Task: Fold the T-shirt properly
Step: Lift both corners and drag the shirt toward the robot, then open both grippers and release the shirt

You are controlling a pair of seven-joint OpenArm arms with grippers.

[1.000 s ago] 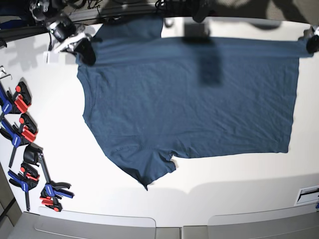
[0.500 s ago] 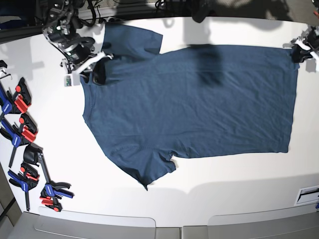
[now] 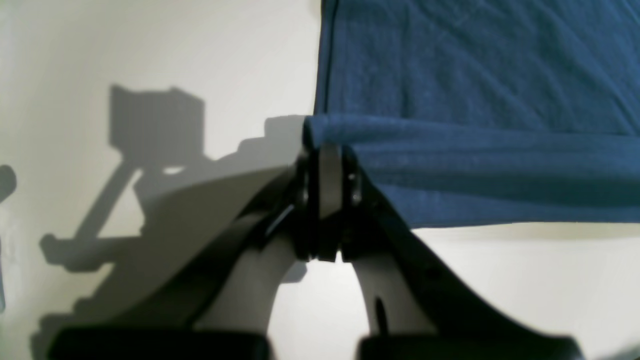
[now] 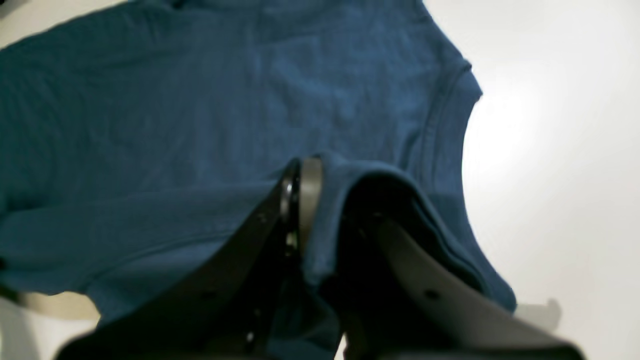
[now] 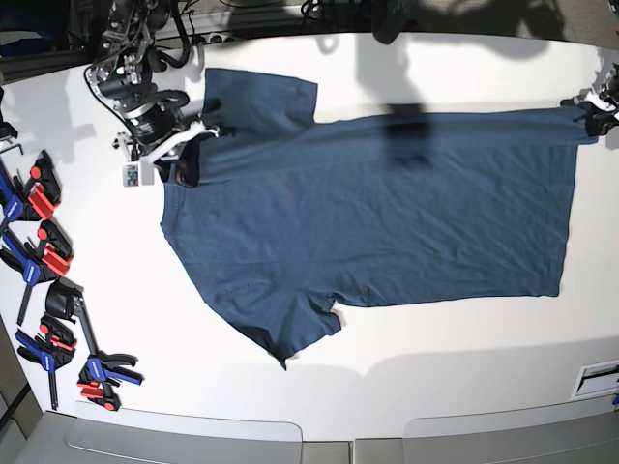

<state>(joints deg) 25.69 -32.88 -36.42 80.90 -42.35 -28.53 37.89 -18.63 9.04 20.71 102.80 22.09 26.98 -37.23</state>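
The dark navy T-shirt (image 5: 387, 213) lies spread on the white table, neck to the left and hem to the right. My right gripper (image 5: 186, 159) is at the shirt's far left shoulder beside the neck. In the right wrist view it (image 4: 320, 180) is shut on a fold of the cloth (image 4: 150, 125) next to the collar. My left gripper (image 5: 592, 108) is at the far right hem corner. In the left wrist view it (image 3: 327, 150) is shut on a raised fold of the hem edge (image 3: 475, 75). The neck label is not visible.
Several blue and red-orange clamps (image 5: 44, 261) lie along the table's left edge. Cables and dark gear sit along the back edge (image 5: 338, 14). A white label (image 5: 595, 377) sits at the front right. White table surface (image 5: 435, 358) shows in front of the shirt.
Both grippers have moved toward the front with the shirt's far edge in them. The far sleeve now lies flat behind the right gripper.
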